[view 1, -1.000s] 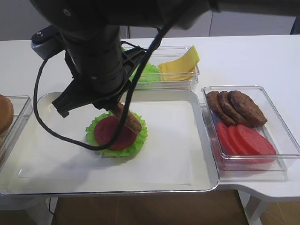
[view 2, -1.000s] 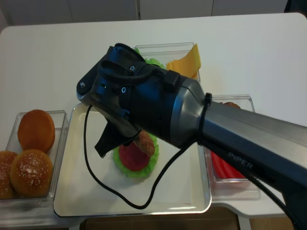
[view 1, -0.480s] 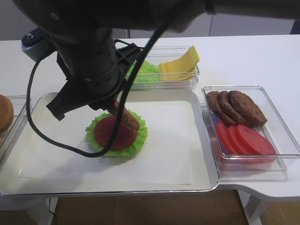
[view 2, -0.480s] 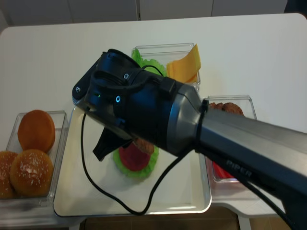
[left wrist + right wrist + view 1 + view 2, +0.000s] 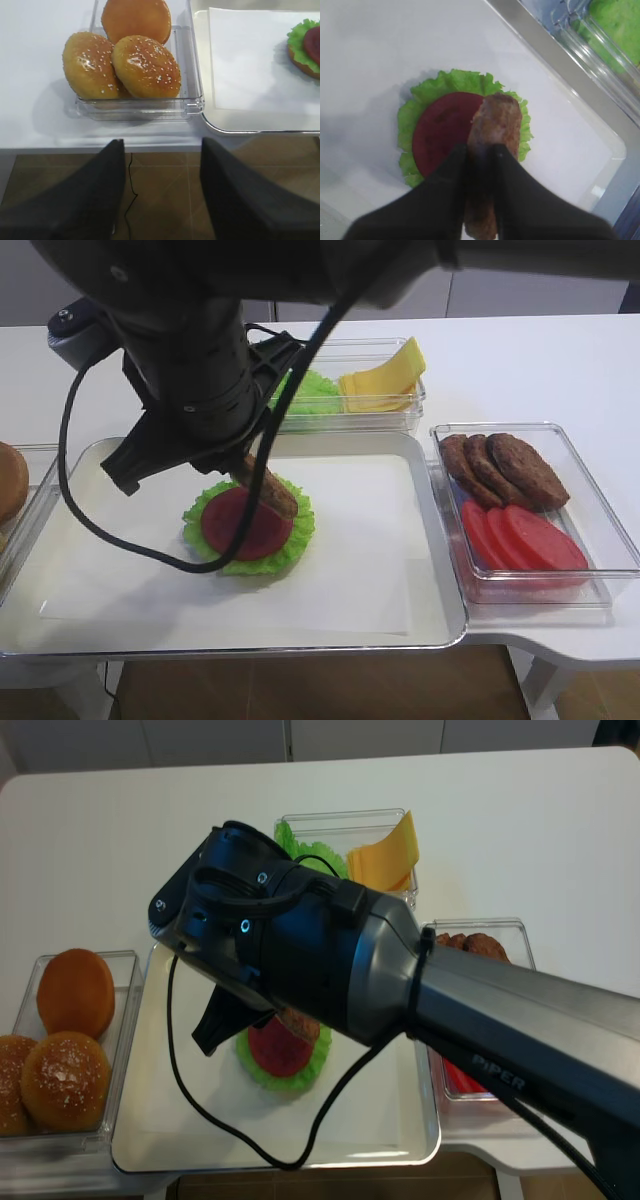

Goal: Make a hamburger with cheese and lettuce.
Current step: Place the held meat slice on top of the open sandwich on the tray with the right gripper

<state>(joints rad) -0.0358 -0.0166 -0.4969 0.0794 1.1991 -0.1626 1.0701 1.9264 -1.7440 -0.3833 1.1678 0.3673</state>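
The hamburger [image 5: 245,528] lies on the tray [image 5: 440,570]: a frilly lettuce rim with a red tomato slice [image 5: 442,130] on top. My right gripper [image 5: 480,150] is shut on a brown patty [image 5: 495,125], held edgewise and tilted over the stack's right side; I cannot tell if its far end touches the tomato. That patty also shows under the arm in the high view [image 5: 268,490]. Loose lettuce [image 5: 318,395] and cheese [image 5: 385,375] sit in a clear box behind the tray. My left gripper [image 5: 161,145] stands open and empty, off the table's front edge.
A clear box at the right holds brown patties [image 5: 500,468] and tomato slices [image 5: 525,540]. A box of buns [image 5: 142,65] stands left of the tray. The big black arm [image 5: 300,950] hides the tray's back left. White paper [image 5: 350,570] lines the tray.
The right arm shifted a little to the left with the patty, mostly in the first half second. The patty is still gripped over the hamburger.
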